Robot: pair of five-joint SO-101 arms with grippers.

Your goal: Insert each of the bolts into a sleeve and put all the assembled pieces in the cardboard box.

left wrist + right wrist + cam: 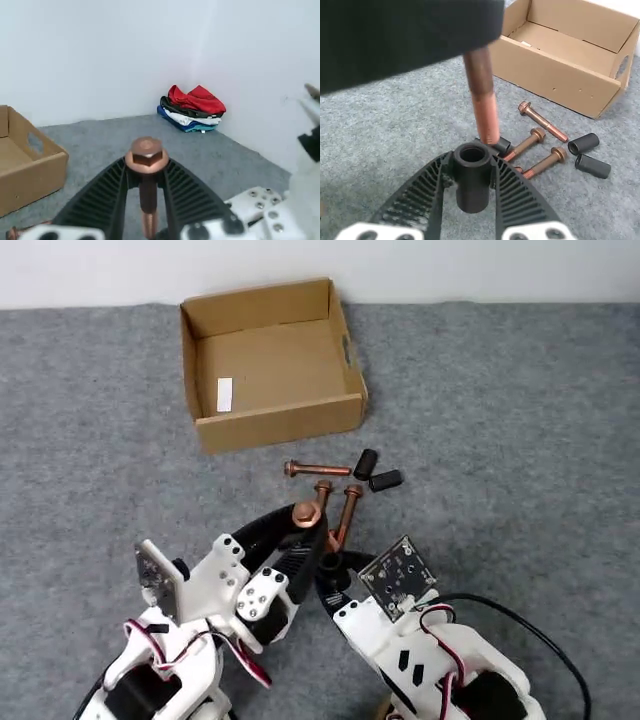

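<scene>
Your left gripper [146,172] is clamped on a bolt [145,152], head up, shank pointing down. Your right gripper [472,165] is clamped on a sleeve [471,187], bore up. The bolt's tip hangs just beside the bore's rim, not in it. The box [280,425] sits at 11 o'clock from the grippers, open side up. Three loose bolts [317,469] lie on the carpet [520,420] at 12 o'clock, between grippers and box. Two loose sleeves [385,480] lie at 1 o'clock, just beside those bolts.
</scene>
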